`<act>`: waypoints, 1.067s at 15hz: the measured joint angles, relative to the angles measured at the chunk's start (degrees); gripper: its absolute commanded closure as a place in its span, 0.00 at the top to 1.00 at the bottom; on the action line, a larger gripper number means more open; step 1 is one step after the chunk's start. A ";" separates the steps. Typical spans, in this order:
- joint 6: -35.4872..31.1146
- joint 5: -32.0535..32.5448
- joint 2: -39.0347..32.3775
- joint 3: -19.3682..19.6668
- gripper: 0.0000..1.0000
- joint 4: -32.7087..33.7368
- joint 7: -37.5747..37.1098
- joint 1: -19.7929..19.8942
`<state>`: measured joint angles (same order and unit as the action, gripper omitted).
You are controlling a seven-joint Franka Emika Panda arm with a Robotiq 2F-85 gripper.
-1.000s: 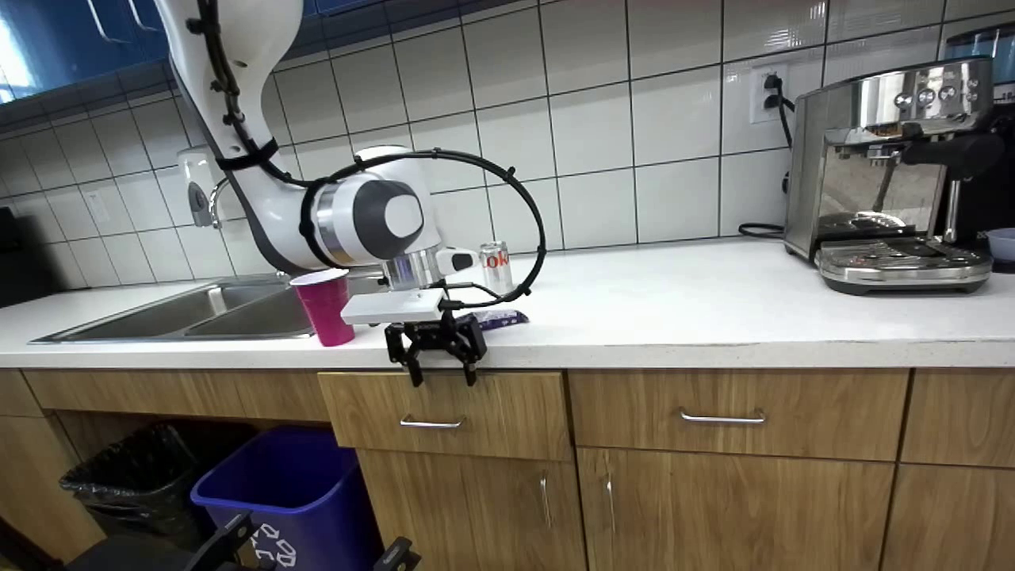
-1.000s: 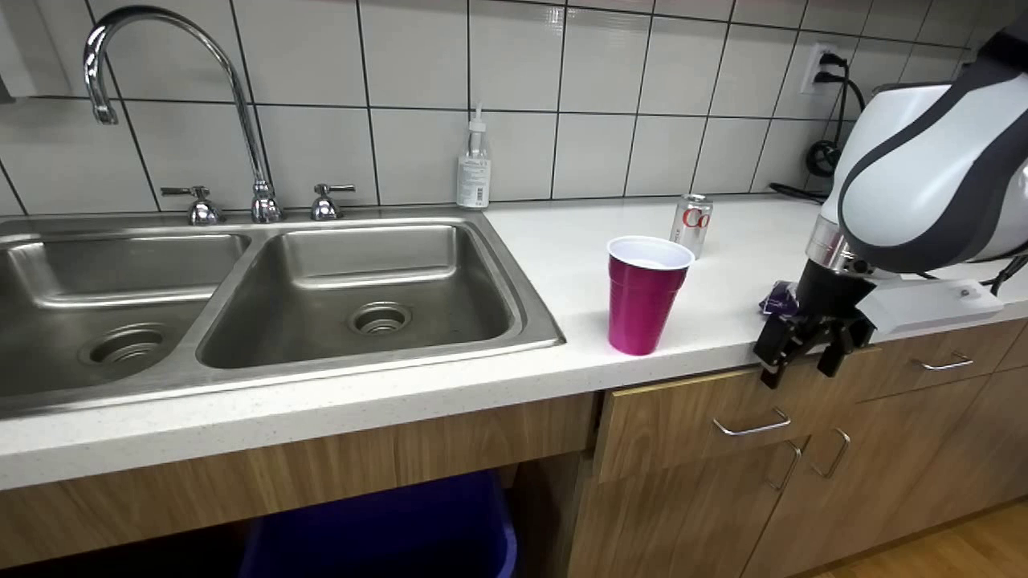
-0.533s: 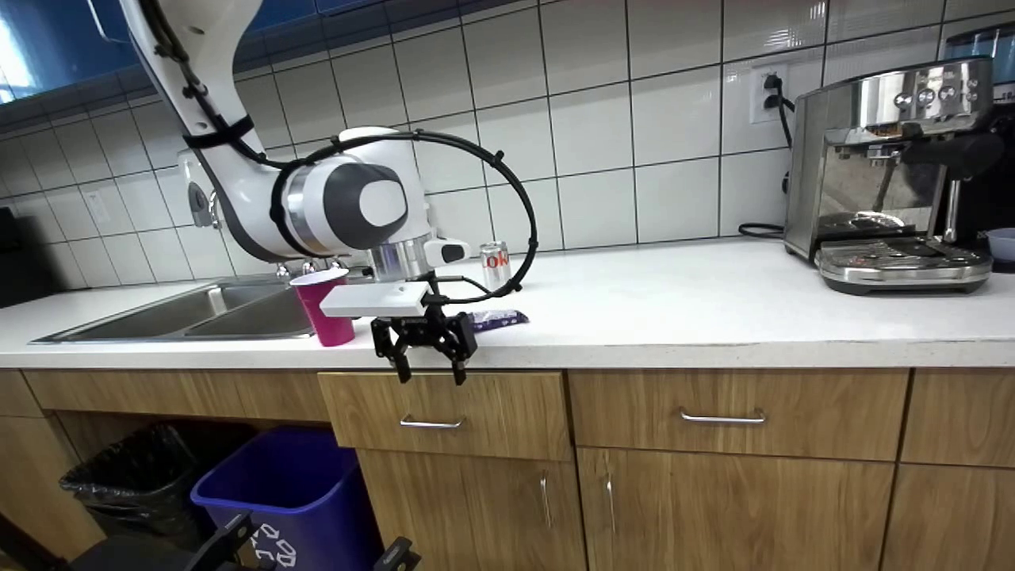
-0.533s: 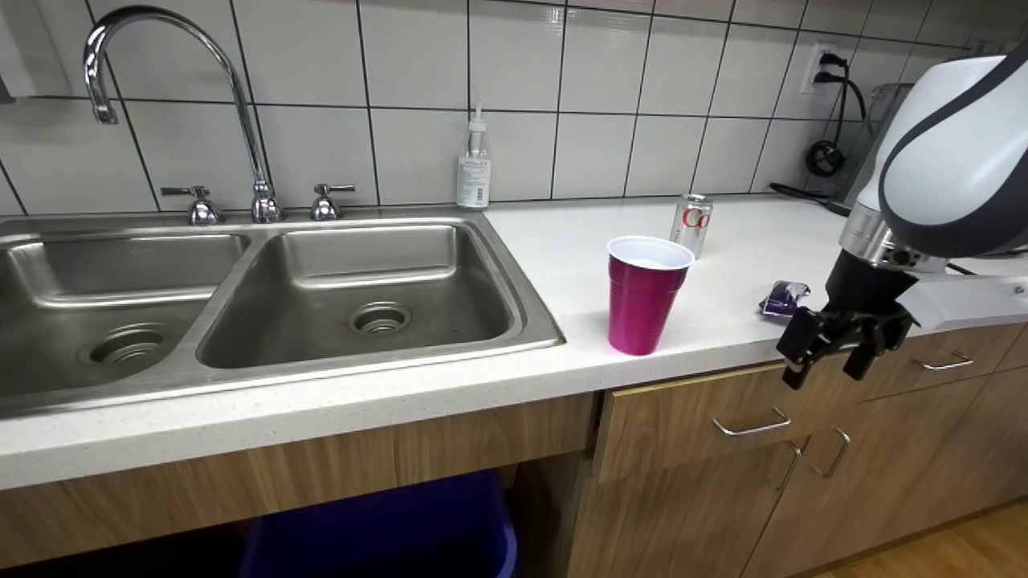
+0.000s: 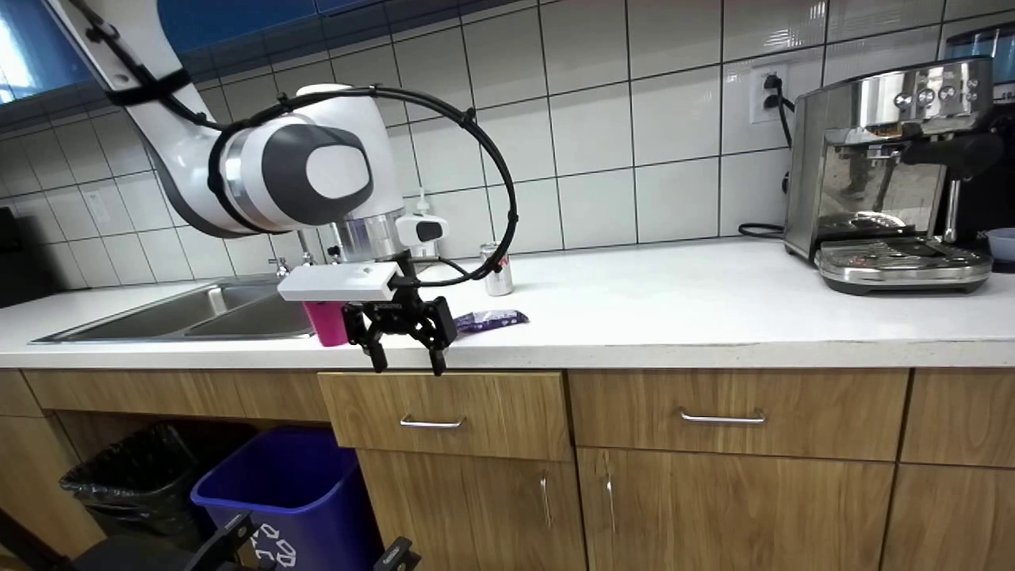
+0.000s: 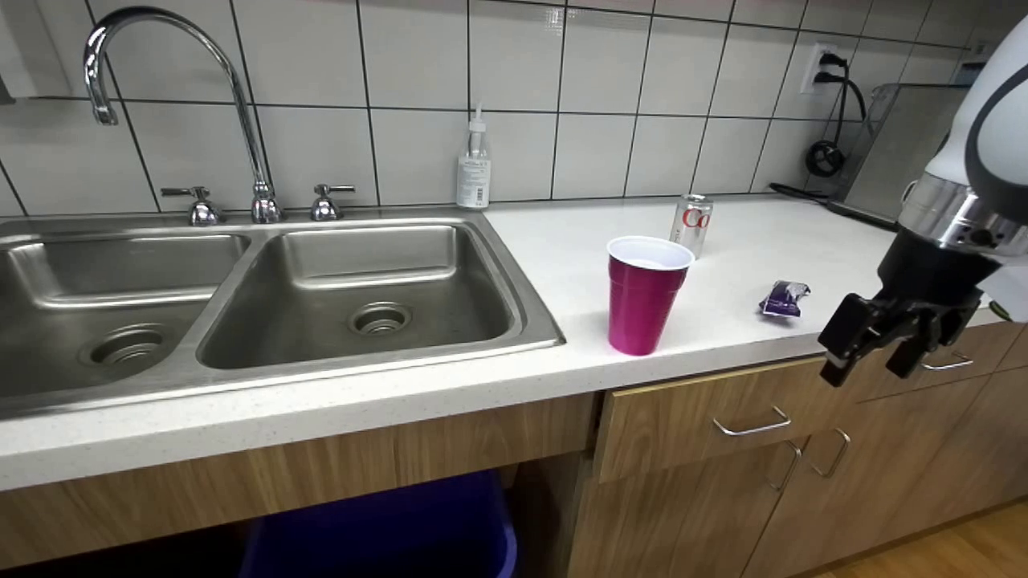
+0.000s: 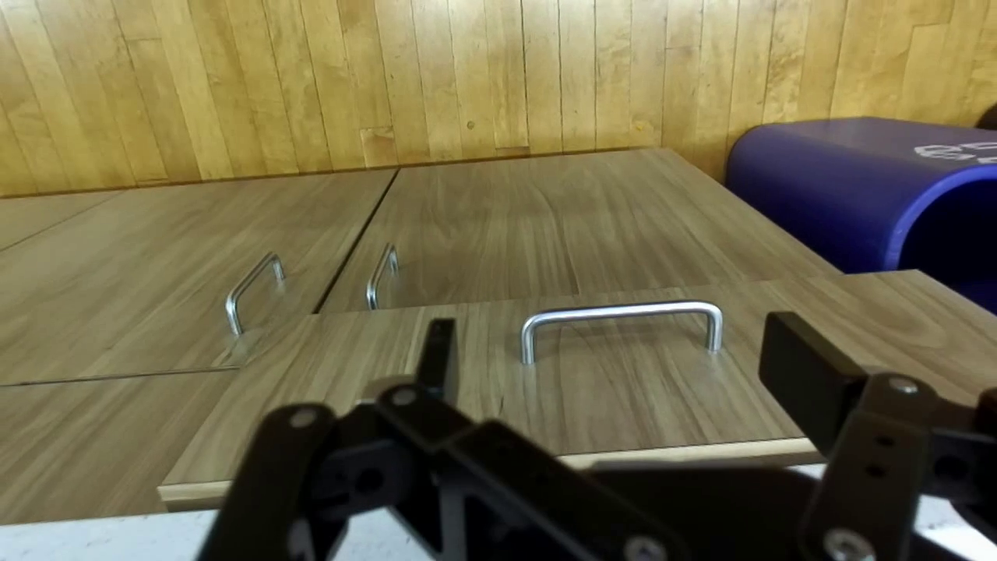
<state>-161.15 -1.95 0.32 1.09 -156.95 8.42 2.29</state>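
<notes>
In an exterior view the white countertop point(image 5: 674, 305) spans the frame, and the Franka arm point(image 5: 337, 172) drops in from the upper left. Below, left of centre, sits a wooden drawer point(image 5: 484, 400), its front proud of the cabinet face point(image 5: 460, 507). The black Robotiq gripper point(image 5: 409, 369) hangs near the drawer's top edge, fingers spread wide with nothing between them. The drawer's steel bar pull point(image 7: 623, 313) is right of centre in the wrist view, seen between the fingertips but apart from them.

Good work at this drawer front, I judge, means keeping the fingertips off the counter edge and squaring them to the pull before any contact. The fingers part along the bar's length, so a pinch across it would want the wrist turned.

The steel sink point(image 6: 534, 329) bares its drains point(image 6: 380, 319) only in an exterior view, at left. An espresso machine point(image 5: 876, 186) faces out at the right of an exterior view; elsewhere only its side panel point(image 6: 907, 152) shows. The magenta cup point(image 6: 645, 313) stands whole right of centre in an exterior view, though elsewhere a white housing point(image 5: 337, 283) on the wrist hides its rim. The wrist view has none of these.
</notes>
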 measured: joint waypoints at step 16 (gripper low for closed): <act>13.02 -0.14 17.94 0.56 1.00 -2.11 1.28 -2.43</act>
<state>-148.13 -2.09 18.26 1.65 -159.05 9.70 -0.14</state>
